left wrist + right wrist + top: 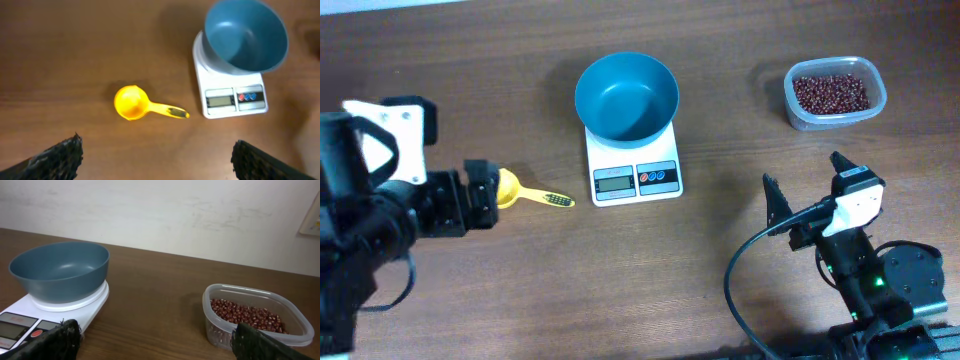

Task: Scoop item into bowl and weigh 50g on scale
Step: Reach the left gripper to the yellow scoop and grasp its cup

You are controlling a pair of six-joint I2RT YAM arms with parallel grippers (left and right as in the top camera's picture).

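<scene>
We see the weighing job at its very start. The blue bowl [626, 95] sits empty on the white digital scale [635, 181] at upper centre of the overhead frame, and the display is too small for us to read. The red-brown beans [831, 92] all lie in the clear plastic tub [835, 124] at upper right, well apart from the scale. We find none in the bowl and none spilled on the wooden table [720, 270].

The yellow scoop [525, 192] lies flat at left centre, its cup toward the left edge and its handle pointing at the scale, and it holds nothing. The left gripper [485, 195] hangs near the scoop's cup with its jaws spread wide, pinching nothing. From its own wrist camera the scoop shows ahead of the two fingertips, untouched. The right gripper [802, 170] sits at lower right, below the tub, its jaws likewise spread and empty.

By our reckoning, everything is left to do: taking up the scoop, dipping it in the tub, carrying beans to the bowl, and trimming the load until the scale shows the weight the task asks for.
</scene>
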